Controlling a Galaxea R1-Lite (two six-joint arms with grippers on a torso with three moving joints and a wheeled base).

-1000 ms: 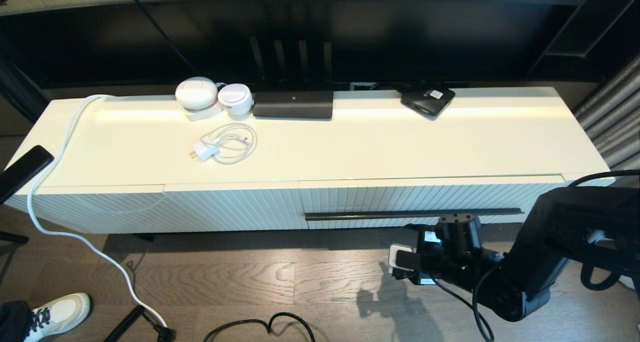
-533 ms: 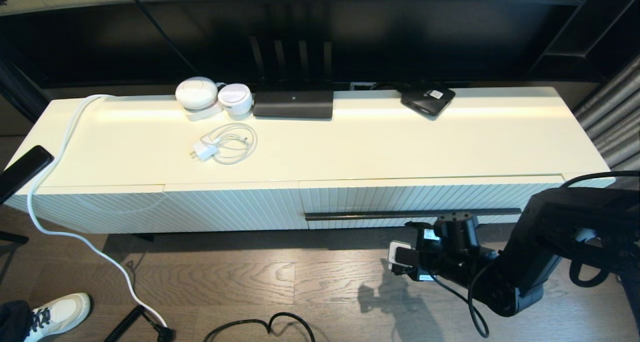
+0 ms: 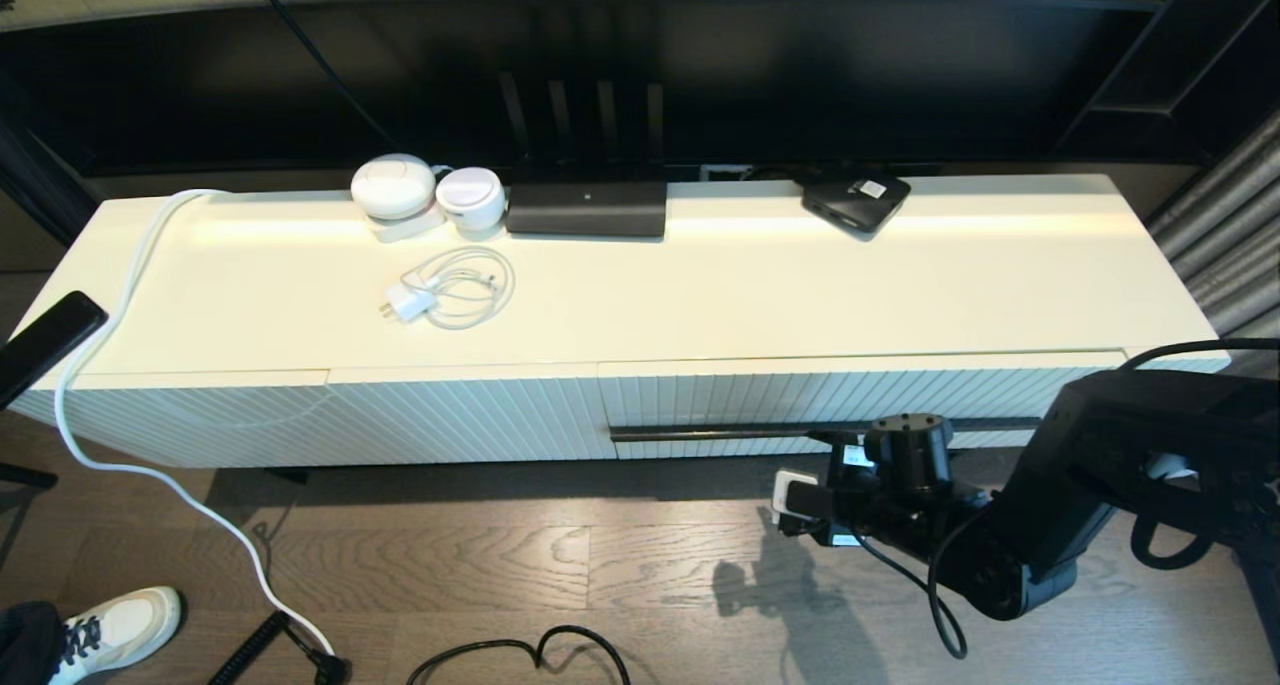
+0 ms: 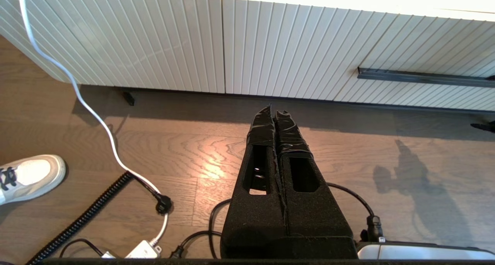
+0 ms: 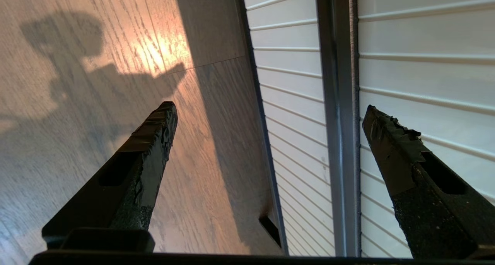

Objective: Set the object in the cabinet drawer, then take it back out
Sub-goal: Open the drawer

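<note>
The cabinet drawer (image 3: pixel 860 393) is closed; its ribbed cream front carries a long black bar handle (image 3: pixel 720 432). No black umbrella shows in any view. My right arm (image 3: pixel 905 465) reaches low in front of the drawer, over the floor. In the right wrist view the right gripper (image 5: pixel 269 108) is open, close to the handle (image 5: pixel 340 122) without touching it; one finger is over the wood floor, the other over the ribbed front (image 5: pixel 406 44). The left gripper (image 4: pixel 276 112) is shut and empty, held high over the floor facing the cabinet's left part.
On the cabinet top lie a white charger with coiled cable (image 3: pixel 450 290), a black router (image 3: pixel 586 208), two white round devices (image 3: pixel 393 187) and a flat black box with a white label (image 3: pixel 855 200). A white cable (image 3: pixel 150 470), black cords (image 3: pixel 530 655) and a shoe (image 3: pixel 115 630) are on the floor.
My right arm has moved in toward the drawer front, so the wrist now overlaps the bar handle in the head view. Nothing else has moved.
</note>
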